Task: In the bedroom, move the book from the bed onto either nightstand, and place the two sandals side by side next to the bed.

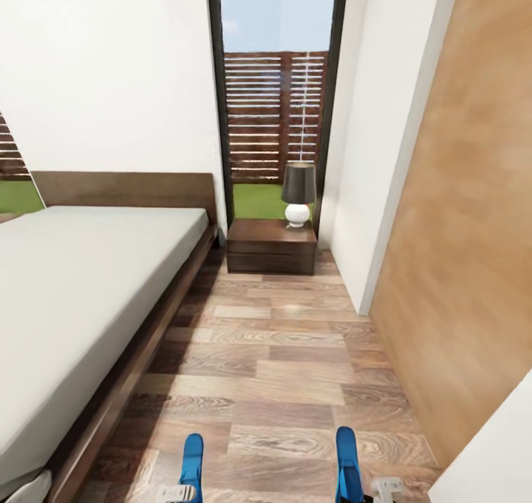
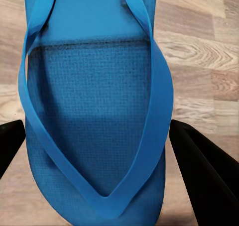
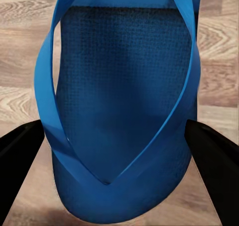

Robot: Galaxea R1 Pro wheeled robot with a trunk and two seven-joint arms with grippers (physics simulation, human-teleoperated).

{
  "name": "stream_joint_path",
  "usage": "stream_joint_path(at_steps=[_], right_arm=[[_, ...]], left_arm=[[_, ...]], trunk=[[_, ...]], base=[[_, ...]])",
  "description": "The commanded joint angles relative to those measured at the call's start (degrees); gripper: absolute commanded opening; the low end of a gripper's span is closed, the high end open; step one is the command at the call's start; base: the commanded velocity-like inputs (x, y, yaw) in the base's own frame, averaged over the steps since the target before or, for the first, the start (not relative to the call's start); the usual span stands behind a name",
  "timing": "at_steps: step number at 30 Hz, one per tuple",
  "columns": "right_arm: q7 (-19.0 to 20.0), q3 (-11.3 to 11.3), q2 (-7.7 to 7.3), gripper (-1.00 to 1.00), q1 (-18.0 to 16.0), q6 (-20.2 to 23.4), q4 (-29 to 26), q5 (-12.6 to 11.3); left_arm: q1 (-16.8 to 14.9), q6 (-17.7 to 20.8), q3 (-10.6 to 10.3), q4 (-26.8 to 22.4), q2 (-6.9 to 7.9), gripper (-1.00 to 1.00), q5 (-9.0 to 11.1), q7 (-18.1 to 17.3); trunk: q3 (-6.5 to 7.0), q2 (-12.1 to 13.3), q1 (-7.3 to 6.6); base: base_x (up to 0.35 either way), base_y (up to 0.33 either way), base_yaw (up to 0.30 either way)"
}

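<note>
Bright daylight enters by the window; soft shadow edges the bed; renders slightly blurred.

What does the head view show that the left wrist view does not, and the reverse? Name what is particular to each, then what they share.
Head view: the bed, the nightstand carrying a lamp, the window, and a second sandal. Left wrist view: the left gripper with its dark fingers either side of the left-hand sandal, strap detail plain. Shared: that sandal and the plank floor.

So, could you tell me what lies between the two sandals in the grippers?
In the head view, only bare wood-plank floor lies between the left sandal and the right sandal; they are held apart, roughly parallel, above the floor.
</note>
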Motion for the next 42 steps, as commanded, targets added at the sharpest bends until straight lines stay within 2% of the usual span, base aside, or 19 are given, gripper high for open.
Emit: stream_joint_path(at_steps=[1,42], right_arm=[[0.4,0.4,0.03,-1.00,-0.1,-0.3,0.2,-0.6],[0.4,0.5,0.03,-1.00,-0.1,-0.3,0.2,-0.6]], left_arm=[[0.0,-0.1,-0.2,0.1,0.05,-1.00,0.6,-0.1],[0.0,-0.1,-0.2,0.1,0.05,-1.00,0.6,-0.1]], trunk=[[-0.05,0.0,0.02],[-0.05,0.0,0.02]], base=[[0.303,0.000,0.000],[0.303,0.000,0.000]])
